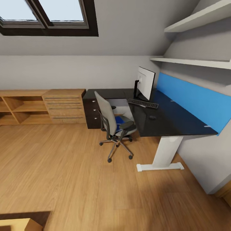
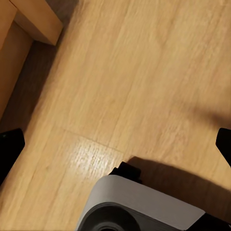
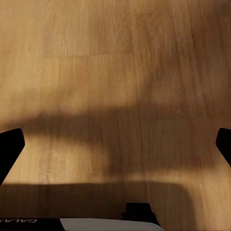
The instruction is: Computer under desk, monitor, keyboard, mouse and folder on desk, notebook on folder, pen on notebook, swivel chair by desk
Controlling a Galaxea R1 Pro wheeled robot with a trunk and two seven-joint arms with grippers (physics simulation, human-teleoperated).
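Head view, left to right: low light-wood shelving [image 1: 22,107] and a wooden drawer chest [image 1: 64,106] along the far wall under the skylight [image 1: 48,14]. Next, black drawer unit [image 1: 91,112] at the far end of the L-shaped counter [image 1: 173,120], glossy black top, white leg [image 1: 163,154] on the light wood floor [image 1: 80,179]. Swivel chair [image 1: 112,123] just in front of the counter, back toward the camera, blue folder [image 1: 119,121] lying on its seat. Monitor [image 1: 146,82] upright on the counter near the corner, keyboard [image 1: 142,103] flat just in front of it. Small dark item [image 1: 152,117] on the counter nearer the camera, likely the mouse, too small to confirm. Blue panel [image 1: 195,101] along the wall behind the counter, two white wall shelves [image 1: 195,61] above. Left wrist view: left claw [image 2: 115,144] spread wide, pinching nothing, dark fingertips [image 2: 9,147] at both frame edges, over bare floor beside a light-wood corner [image 2: 36,19] and the grey-white robot base [image 2: 139,207]. Right wrist view: right claw [image 3: 115,144] likewise spread, nothing between its tips, over shadowed floor.
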